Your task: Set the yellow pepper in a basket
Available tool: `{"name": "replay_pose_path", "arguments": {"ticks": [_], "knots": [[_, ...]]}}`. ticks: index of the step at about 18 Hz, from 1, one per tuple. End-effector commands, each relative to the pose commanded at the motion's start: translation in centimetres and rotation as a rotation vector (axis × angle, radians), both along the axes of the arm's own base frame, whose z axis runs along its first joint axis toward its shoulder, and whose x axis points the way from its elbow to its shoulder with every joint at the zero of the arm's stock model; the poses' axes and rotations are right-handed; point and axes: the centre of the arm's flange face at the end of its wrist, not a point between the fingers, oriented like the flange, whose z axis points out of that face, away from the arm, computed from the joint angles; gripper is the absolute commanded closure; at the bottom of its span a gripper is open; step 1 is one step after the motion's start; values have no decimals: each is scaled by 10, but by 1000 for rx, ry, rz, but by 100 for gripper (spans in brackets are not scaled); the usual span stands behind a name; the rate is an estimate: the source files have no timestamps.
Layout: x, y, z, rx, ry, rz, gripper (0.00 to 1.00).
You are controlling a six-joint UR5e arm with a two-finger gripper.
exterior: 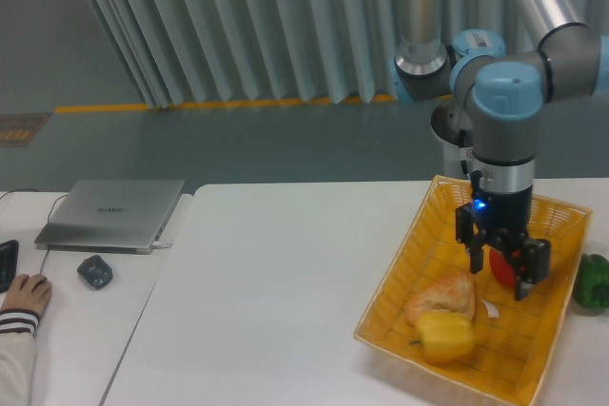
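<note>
Gripper (pixel 499 276) was spread open, empty. Yellow pepper (pixel 444 335) lay below-left of it in the basket (pixel 400 268). Looked glossy, probably slippery and light; grip the body.

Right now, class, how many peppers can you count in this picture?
3: the yellow pepper and a red pepper inside the basket, and a green pepper outside, at its right.

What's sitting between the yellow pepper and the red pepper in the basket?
A small white scrap on the basket floor separates the yellow pepper from the red pepper, in the fixed camera.
</note>
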Motion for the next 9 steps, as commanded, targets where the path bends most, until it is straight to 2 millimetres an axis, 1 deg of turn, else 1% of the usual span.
{"name": "replay_pose_path", "arguments": {"ticks": [1, 2, 3, 4, 5, 7, 9], "knots": [[-5, -9, -5, -34, -3, -62, 0], [-15, -19, -5, -53, 6, -124, 0], [-18, -29, 1, -66, 10, -179, 0], [-16, -35, 7, -78, 10, -228, 0], [-23, -43, 9, -89, 6, -258, 0], [-25, -47, 11, -104, -14, -263, 0], [-35, -60, 18, -139, -43, -258, 0]]}}
